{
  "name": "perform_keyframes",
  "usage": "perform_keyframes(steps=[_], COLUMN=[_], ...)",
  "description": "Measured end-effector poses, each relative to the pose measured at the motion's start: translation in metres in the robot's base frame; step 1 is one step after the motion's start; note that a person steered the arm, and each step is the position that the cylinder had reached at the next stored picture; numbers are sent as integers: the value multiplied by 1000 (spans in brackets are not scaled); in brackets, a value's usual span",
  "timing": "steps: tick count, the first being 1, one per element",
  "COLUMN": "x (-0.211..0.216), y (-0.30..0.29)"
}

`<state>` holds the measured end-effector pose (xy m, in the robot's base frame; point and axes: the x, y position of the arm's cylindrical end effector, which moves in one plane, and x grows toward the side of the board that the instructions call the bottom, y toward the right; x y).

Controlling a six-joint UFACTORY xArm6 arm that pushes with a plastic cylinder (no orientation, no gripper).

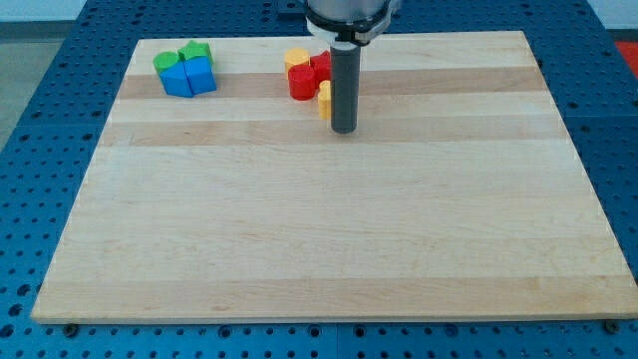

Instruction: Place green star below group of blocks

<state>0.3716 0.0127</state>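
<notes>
Two green blocks sit at the view's top left. One (195,51) has a lobed, star-like outline; the other (166,63) looks rounder. They touch two blue blocks (179,81) (202,76) just below them. A second cluster lies at the top middle: a yellow block (296,58), two red blocks (302,84) (320,66), and a small yellow block (325,99). My tip (343,130) rests on the board right beside that small yellow block, on its right, and far to the right of the green blocks. The rod hides part of this cluster.
The wooden board (329,239) lies on a blue perforated table (40,60). Both clusters sit close to the board's top edge.
</notes>
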Motion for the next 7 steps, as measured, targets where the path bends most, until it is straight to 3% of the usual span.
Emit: perform_keyframes(steps=[1, 3, 4, 5, 6, 7], x=[-35, -43, -46, -112, -177, -179], y=[-12, -11, 36, 63, 42, 12])
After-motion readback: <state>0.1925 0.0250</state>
